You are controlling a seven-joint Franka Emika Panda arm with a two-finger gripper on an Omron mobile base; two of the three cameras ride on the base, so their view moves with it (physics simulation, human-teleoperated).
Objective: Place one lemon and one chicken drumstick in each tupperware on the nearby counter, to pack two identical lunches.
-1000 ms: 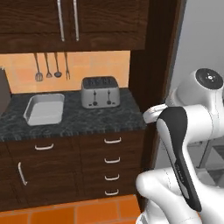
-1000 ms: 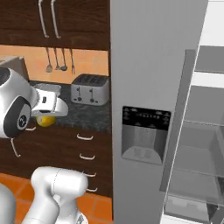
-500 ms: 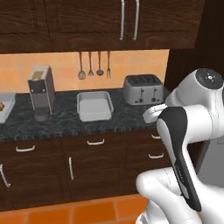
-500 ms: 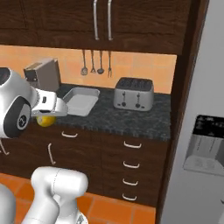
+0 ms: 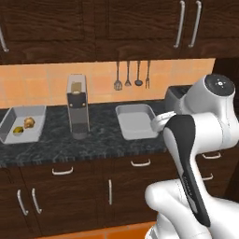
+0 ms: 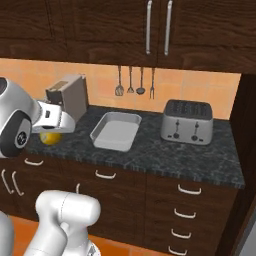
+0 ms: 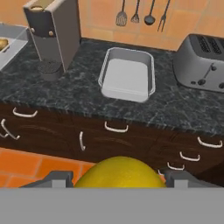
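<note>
Left end of the counter [image 5: 60,147]: a tupperware [image 5: 9,126] w/ a lemon [image 5: 18,131] & a drumstick [image 5: 29,123] inside. Next, a coffee machine [image 5: 78,106], upright. Mid counter: 2nd tupperware [image 7: 127,75], nothing in it, w/ hanging utensils [image 6: 135,80] on the wall above. Right of it, the silver 4-slot toaster [image 6: 187,121]. Gripper [image 7: 119,180] is out in front of the drawers, fingers clamped on a 2nd lemon [image 7: 120,173], apart from the counter.
</note>
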